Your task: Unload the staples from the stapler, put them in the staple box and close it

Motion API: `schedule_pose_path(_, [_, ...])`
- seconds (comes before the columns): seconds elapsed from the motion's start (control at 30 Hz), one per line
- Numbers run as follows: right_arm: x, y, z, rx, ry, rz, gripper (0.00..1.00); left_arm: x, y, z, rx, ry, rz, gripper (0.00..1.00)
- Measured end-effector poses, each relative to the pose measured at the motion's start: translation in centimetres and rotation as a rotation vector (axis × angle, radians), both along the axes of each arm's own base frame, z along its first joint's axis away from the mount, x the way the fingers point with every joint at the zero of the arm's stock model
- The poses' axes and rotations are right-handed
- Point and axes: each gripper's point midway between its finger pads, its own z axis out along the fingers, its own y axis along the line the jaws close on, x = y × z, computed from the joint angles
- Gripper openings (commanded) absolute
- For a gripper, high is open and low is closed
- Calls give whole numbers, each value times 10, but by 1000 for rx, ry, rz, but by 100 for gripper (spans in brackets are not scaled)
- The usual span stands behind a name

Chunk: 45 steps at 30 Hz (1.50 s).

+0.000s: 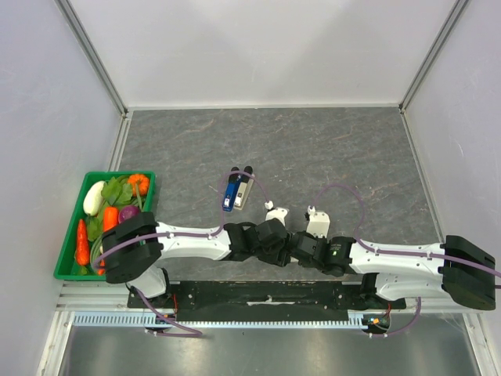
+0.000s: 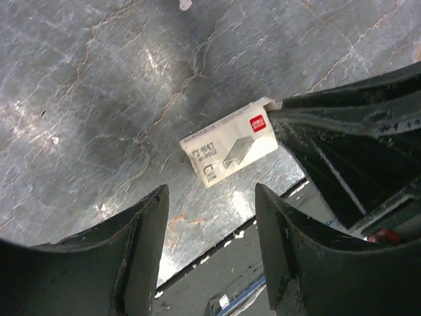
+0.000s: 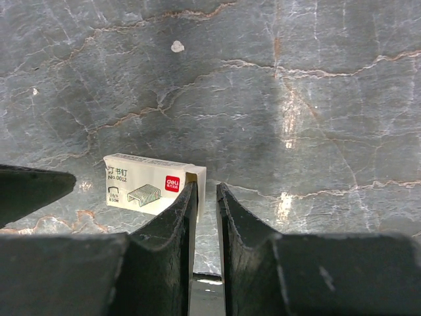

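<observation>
The blue and grey stapler (image 1: 237,189) lies on the grey table, beyond both grippers and apart from them. A white staple box (image 2: 229,151) lies flat near the table's front edge; it also shows in the right wrist view (image 3: 148,184). The arms hide it in the top view. My left gripper (image 2: 210,191) is open and empty, just short of the box (image 1: 274,237). My right gripper (image 3: 206,187) is nearly shut with the end flap in its narrow gap, its tips at the box's open flap end (image 1: 304,246). The right fingers (image 2: 342,125) touch that end in the left wrist view.
A green crate (image 1: 117,174) of toy vegetables stands at the left edge. The table's front edge and a black rail (image 2: 256,260) lie just under the left gripper. White walls close in the back and sides.
</observation>
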Motion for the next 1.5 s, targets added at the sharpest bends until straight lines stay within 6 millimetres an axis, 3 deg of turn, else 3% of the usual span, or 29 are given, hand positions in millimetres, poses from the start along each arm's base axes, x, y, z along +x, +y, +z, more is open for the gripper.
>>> schedule_pose_path(0.3, [-1,2,1,10,2,5,26,5,-13,-14,30,2,-4,62])
schedule_pose_path(0.73, [0,0,14,51,-20,2,29,13,-24,-14,14,-20,9,61])
schedule_pose_path(0.97, [1,-7,12,18,-25,-5,24,14,-23,-14,18,-26,13,60])
schedule_pose_path(1.1, [1,-9,10,2,-26,-9,21,16,-8,-13,60,-48,38,57])
schedule_pose_path(1.2, [1,-10,10,2,-28,-12,17,17,5,-10,86,-62,54,53])
schedule_pose_path(1.37, [2,-10,9,-2,-26,-17,6,20,16,-9,116,-83,72,37])
schedule_pose_path(1.5, [1,-11,4,-18,-18,-22,4,21,19,-17,145,-86,73,29])
